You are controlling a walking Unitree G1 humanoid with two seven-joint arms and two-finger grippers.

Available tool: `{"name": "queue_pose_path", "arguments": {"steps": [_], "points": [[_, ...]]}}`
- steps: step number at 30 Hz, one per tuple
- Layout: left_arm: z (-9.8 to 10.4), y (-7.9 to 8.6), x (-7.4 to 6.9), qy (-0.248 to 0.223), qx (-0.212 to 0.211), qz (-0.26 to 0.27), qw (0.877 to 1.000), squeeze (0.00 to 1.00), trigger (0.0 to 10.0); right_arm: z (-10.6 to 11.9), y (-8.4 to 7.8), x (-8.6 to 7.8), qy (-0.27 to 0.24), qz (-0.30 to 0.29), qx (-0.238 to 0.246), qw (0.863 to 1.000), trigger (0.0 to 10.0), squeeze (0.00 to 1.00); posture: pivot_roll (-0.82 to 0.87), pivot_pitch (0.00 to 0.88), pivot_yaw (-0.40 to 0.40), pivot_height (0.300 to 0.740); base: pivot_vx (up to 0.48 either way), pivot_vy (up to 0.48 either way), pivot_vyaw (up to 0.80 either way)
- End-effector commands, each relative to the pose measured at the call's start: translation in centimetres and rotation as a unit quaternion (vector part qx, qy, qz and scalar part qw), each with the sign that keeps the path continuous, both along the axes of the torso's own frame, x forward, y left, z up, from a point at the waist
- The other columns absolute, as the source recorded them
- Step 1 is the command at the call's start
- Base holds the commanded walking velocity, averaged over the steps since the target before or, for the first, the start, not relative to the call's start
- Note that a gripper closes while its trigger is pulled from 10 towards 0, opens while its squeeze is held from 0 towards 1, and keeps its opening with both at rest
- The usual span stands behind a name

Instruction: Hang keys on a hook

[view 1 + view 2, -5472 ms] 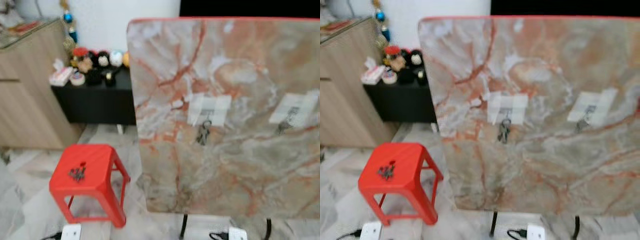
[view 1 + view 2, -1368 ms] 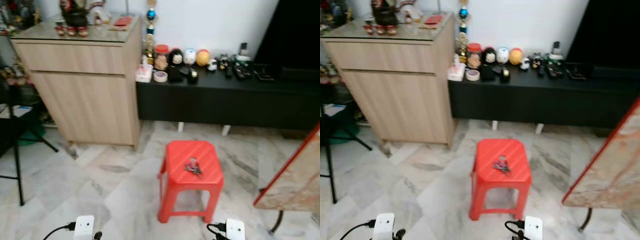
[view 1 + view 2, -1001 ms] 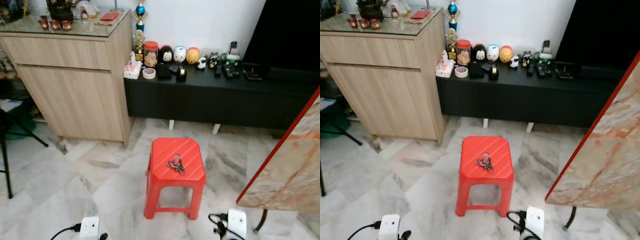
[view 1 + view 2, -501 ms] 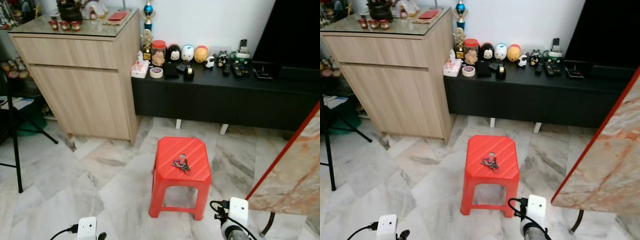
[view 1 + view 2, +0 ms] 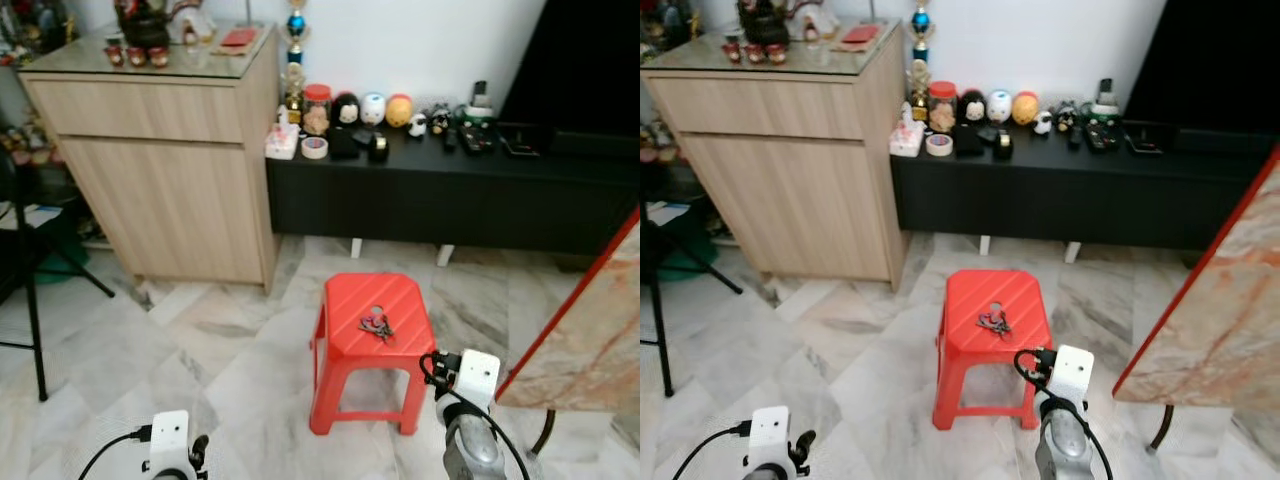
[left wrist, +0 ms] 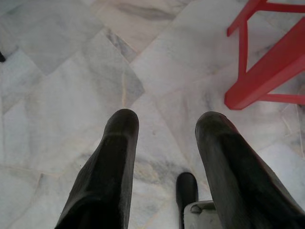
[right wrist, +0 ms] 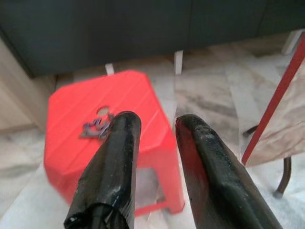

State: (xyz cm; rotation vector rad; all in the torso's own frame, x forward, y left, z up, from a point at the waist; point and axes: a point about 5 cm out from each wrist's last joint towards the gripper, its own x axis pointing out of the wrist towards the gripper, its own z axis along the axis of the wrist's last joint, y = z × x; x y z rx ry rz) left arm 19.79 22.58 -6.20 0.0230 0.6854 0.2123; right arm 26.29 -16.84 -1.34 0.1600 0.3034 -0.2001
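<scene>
So this looks like the pickup stage. The keys sit on top of the red stool, centre of the head view, nothing holding them. Right gripper is raised toward the stool, fingers spread and empty, keys just beyond its tip. Left gripper hangs spread over the floor. Next it probably needs to reach in, come down over the keys and pinch.
</scene>
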Motion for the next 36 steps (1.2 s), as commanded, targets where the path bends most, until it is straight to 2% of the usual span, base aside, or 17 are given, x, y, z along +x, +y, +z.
{"name": "queue_pose_path", "arguments": {"steps": [1, 4, 10, 25, 30, 36], "points": [[-0.11, -0.19, -0.16, -0.002, -0.007, 0.007, 1.0, 0.0, 10.0, 0.89, 0.25, 0.56, -0.03, 0.007, -0.003, 1.0, 10.0, 0.0, 0.06, 0.0, -0.048, 0.74, 0.0, 0.0, 0.0], [-0.09, 0.06, -0.26, -0.004, -0.007, 0.017, 1.0, 0.0, 10.0, 0.92, 0.4, 0.45, -0.033, 0.018, -0.015, 0.999, 10.0, 0.0, 0.06, 0.0, -0.049, 0.74, 0.0, 0.0, 0.0], [-0.06, 0.25, -0.35, -0.006, -0.004, 0.021, 1.0, 0.0, 10.0, 0.77, 0.28, 0.08, -0.034, 0.012, -0.015, 0.999, 10.0, 0.0, 0.06, 0.0, -0.05, 0.74, 0.0, 0.0, 0.8], [0.04, 0.05, -0.12, -0.01, -0.003, 0.018, 1.0, 0.0, 10.0, 1.07, 0.62, 0.41, -0.037, 0.021, -0.011, 0.999, 10.0, 0.0, 0.06, 0.0, -0.049, 0.74, 0.285, 0.0, 0.0], [0.07, -0.02, -0.01, -0.009, -0.002, 0.015, 1.0, 0.0, 10.0, 1.15, 0.59, 0.45, -0.039, 0.018, -0.013, 0.999, 10.0, 0.0, 0.06, 0.0, -0.047, 0.74, 0.304, 0.0, 0.8], [0.07, 0.0, -0.02, -0.008, -0.002, 0.016, 1.0, 0.0, 10.0, 1.13, 1.03, 0.46, -0.039, 0.023, -0.008, 0.999, 10.0, 0.0, 0.07, 0.0, -0.047, 0.74, 0.311, 0.0, 0.0]]}}
